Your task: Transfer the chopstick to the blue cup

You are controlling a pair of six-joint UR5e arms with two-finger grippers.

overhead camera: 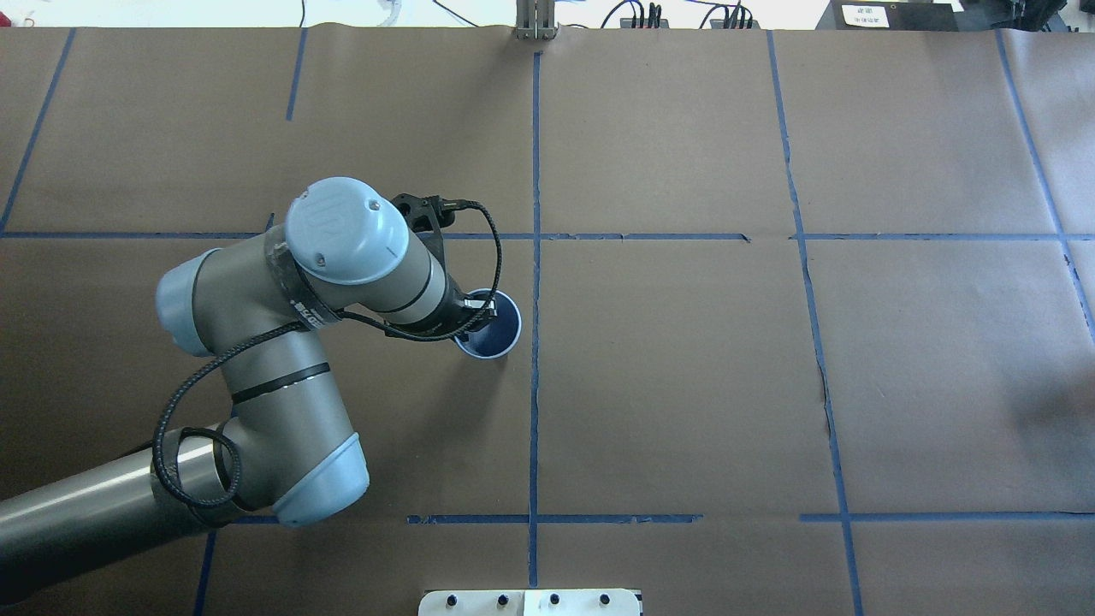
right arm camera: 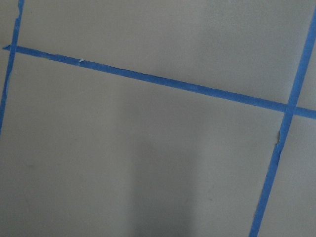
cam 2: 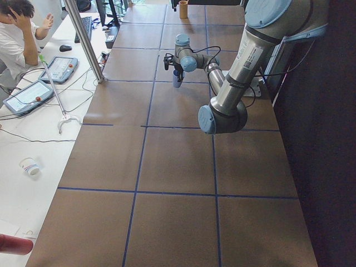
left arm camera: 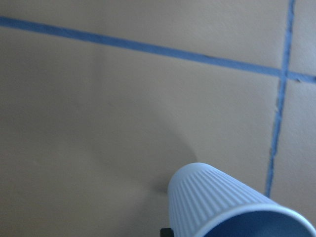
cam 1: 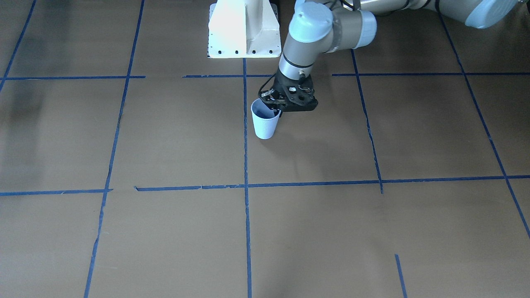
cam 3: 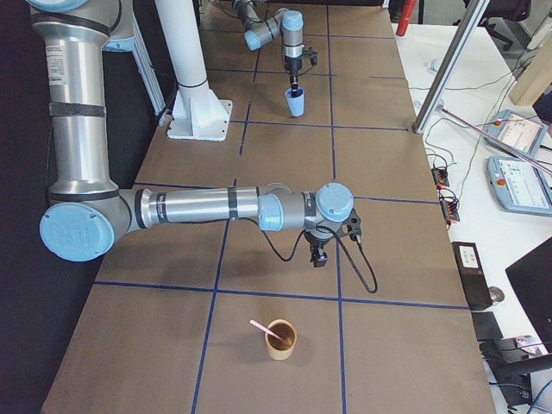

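Observation:
The blue cup [cam 1: 265,123] hangs from my left gripper above the brown table near the centre tape line; it also shows in the overhead view [overhead camera: 494,335] and close up in the left wrist view [left arm camera: 222,207]. My left gripper [cam 1: 275,109] is at the cup's rim, one finger inside and one outside, shut on the wall. The chopstick [cam 3: 260,327], a thin pink stick, leans in a brown cup [cam 3: 280,340] at the table's far right end. My right gripper [cam 3: 317,255] hovers above the table beyond that brown cup; it is open.
The white robot base [cam 1: 244,31] stands just behind the blue cup. A metal post [cam 3: 440,73] and a side table with tablets [cam 3: 517,164] flank the operators' side. A seated person [cam 2: 14,33] is there. Blue tape lines grid the table.

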